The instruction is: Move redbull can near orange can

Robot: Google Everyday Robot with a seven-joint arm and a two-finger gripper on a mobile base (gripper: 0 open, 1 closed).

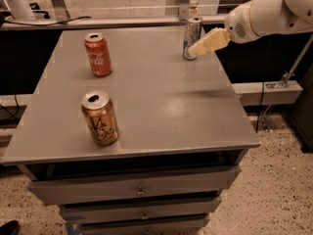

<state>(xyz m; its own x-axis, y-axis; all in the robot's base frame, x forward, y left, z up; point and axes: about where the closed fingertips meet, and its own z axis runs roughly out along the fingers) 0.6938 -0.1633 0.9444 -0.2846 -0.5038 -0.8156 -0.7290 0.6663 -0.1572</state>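
Redbull can (191,31) upright, far right of table (161,106); gripper (196,49) at its right side, contact uncertain, grip state unreadable. Orange can (100,117) near-left, well apart.

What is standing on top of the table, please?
The redbull can, orange can and a red cola can. The gripper covers part of the redbull can's lower side.

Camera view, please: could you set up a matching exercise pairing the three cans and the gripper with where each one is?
Things:
1. redbull can
2. orange can
3. Coca-Cola can
4. gripper

Places:
A. front left of the tabletop, upright
B. far left of it, upright
C. reaching in from the right, at the redbull can's side
D. far right of it, near the back edge, upright

Pairs: 1-D, 2-A, 3-B, 4-C.
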